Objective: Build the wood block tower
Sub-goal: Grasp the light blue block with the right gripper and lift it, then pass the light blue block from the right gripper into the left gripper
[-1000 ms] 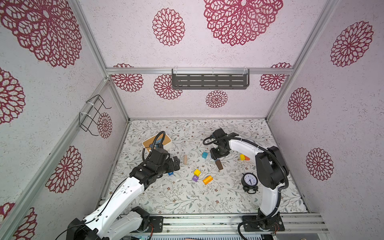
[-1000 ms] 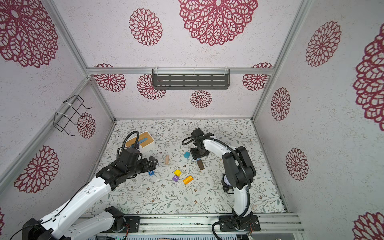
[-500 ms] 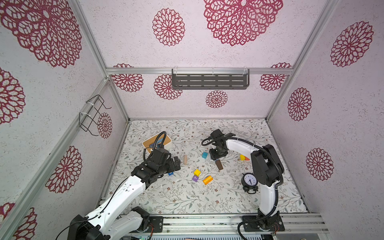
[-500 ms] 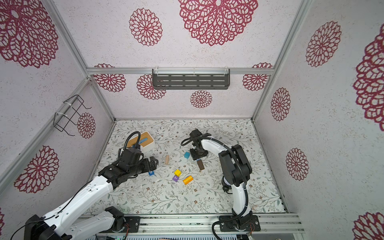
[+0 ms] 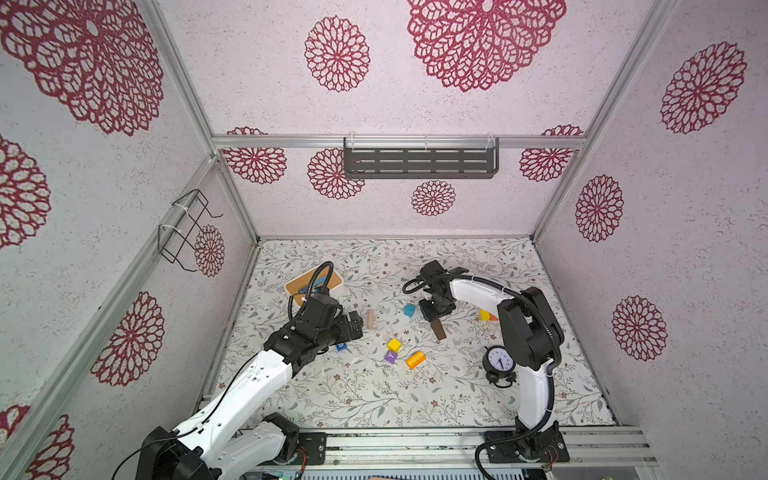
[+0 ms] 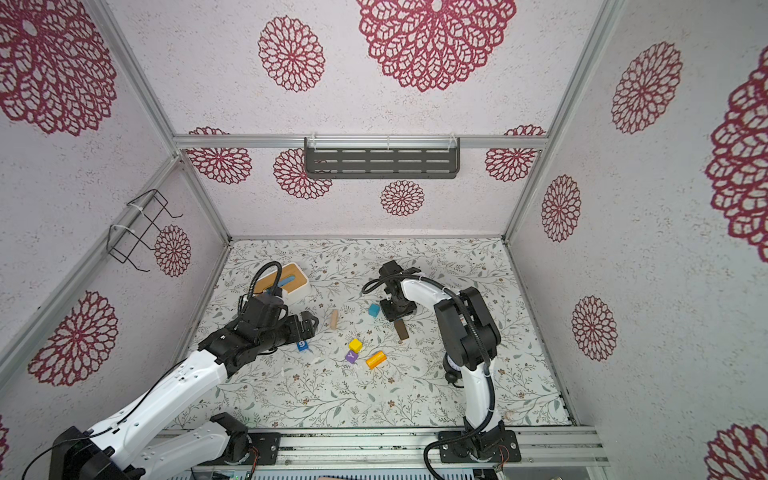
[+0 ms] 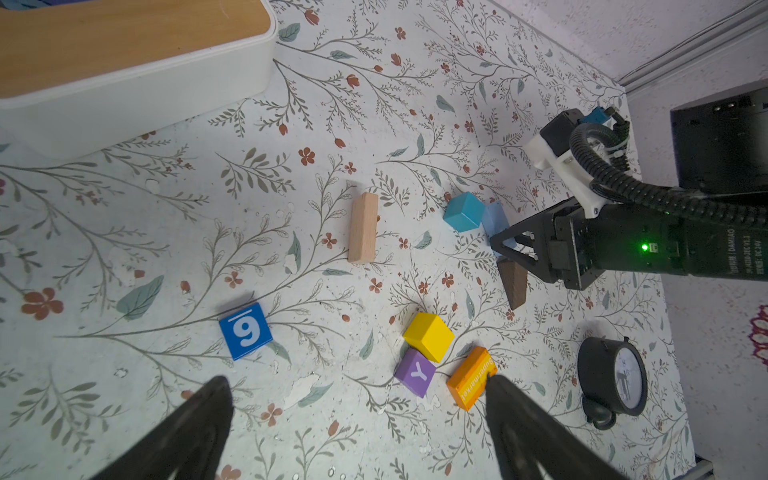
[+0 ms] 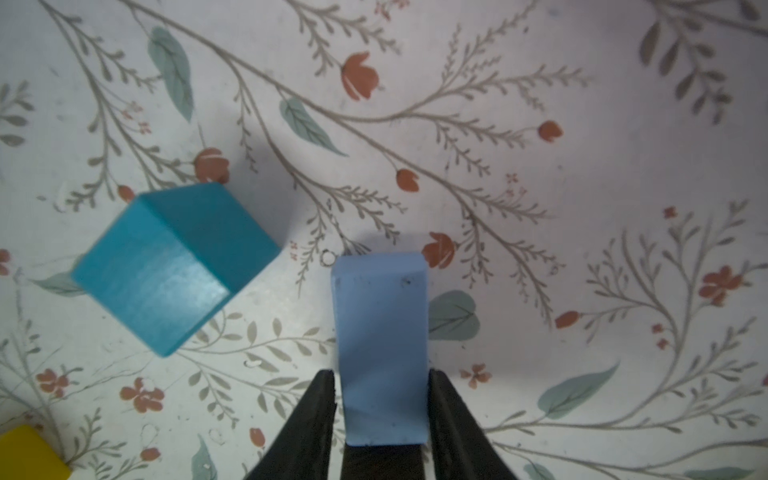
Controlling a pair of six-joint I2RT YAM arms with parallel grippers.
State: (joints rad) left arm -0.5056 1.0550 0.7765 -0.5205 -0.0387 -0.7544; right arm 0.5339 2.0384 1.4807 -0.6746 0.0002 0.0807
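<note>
**Top views.** Right tool [image 5: 434,311] sits low over the surface [image 5: 374,399], centre-right of frame. The right arm has folded its elbow in closer than a second back; the tool itself has hardly shifted. Its jaws cannot be read from here. Left tool [image 5: 353,326] hangs wide and empty, left of centre, near the blue "9" cube [image 5: 341,345]. No tower yet: the wood blocks lie single and scattered.
- Teal cube [image 5: 409,309] just left of the right tool.
- Dark brown bar [image 5: 438,330] just below it.
- Tan bar [image 5: 370,319] further left.
- Yellow cube [image 5: 394,344], purple "Y" cube [image 5: 390,356] and orange block [image 5: 415,359] bunched at lower centre.
- Alarm clock [image 5: 498,362] lower right, beside the right arm.
- White box [image 5: 299,286] upper left.

**Left wrist view.** The left tool's fingers [image 7: 199,428] are spread wide at the bottom edge, nothing between them. The right tool is at the right of frame, tips down at the light blue block [image 7: 494,218], which lies close to the teal cube.

**Right wrist view.** The jaws have narrowed onto the light blue block's long sides, lower centre. The block lies flat on the surface. One finger [image 8: 446,415] looks in contact; a sliver may remain at the other, so I cannot tell if the grip bites yet. This reads as the first pick under way. The teal cube sits close at left and could be nudged on the lift.
</note>
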